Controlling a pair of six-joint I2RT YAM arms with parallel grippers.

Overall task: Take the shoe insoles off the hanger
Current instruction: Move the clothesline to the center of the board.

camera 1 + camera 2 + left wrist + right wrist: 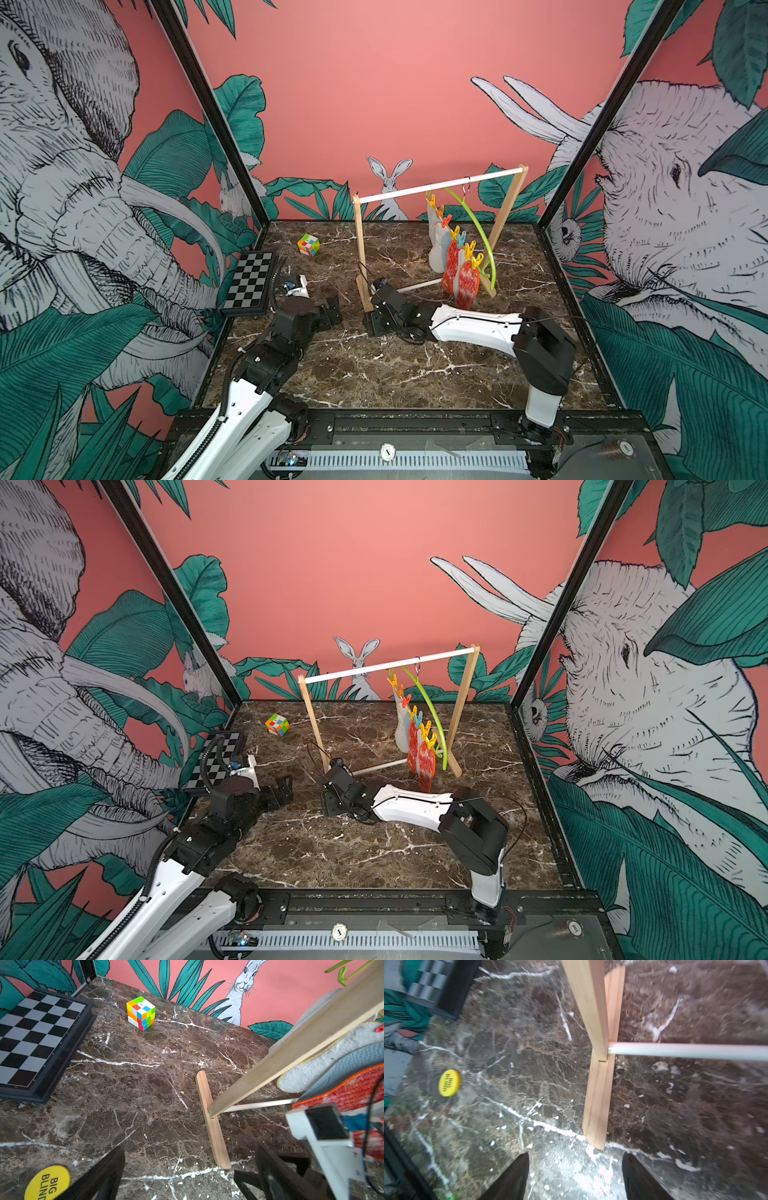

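Observation:
The lime-green hanger (pixel 478 232) (pixel 432 717) hangs by its hook from the rack's white rod. Its coloured clips hold the shoe insoles in a row. The mottled red ones (pixel 466 286) (pixel 424 764) are nearest me and pale ones (pixel 436 249) hang behind. In the left wrist view, light grey (pixel 324 1064), blue-grey (pixel 357 1057) and red (pixel 357 1088) insoles show past the rack's post. My right gripper (pixel 372 322) (pixel 575 1178) is low over the marble by the rack's left foot, open and empty. My left gripper (pixel 332 309) (pixel 191 1180) is open to its left, also empty.
The wooden rack (pixel 360 249) (pixel 598 1095) stands mid-table with its foot just ahead of both grippers. A Rubik's cube (pixel 308 244) (pixel 141 1013) sits at the back left. A chessboard (pixel 249 282) (pixel 35 1028) lies by the left wall. A yellow chip (pixel 448 1082) lies near the left gripper.

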